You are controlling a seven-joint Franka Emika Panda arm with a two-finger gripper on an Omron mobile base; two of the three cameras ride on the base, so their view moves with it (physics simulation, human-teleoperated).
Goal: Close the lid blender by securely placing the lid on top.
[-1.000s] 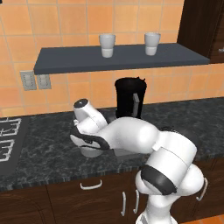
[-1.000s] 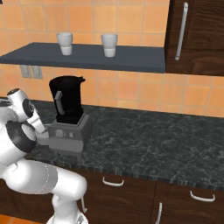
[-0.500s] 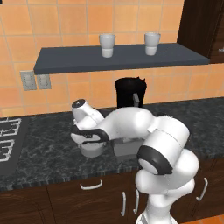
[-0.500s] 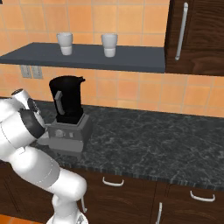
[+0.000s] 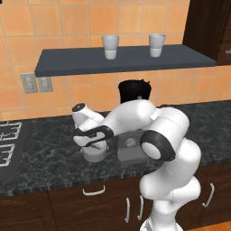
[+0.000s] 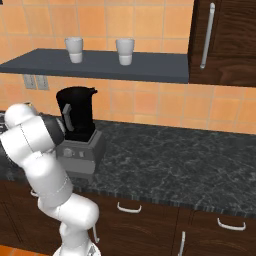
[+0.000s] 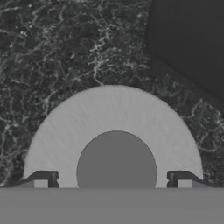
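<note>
Lid [image 7: 114, 131] sat under my gripper [image 7: 113, 180], fingers wide apart round its knob [image 7: 116, 160]; squeezing off-centre could have made it slip.

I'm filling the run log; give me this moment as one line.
gripper: open, fingertips either side of knob | lid: on counter, beside blender | jar: uncovered | step: grasping lid
</note>
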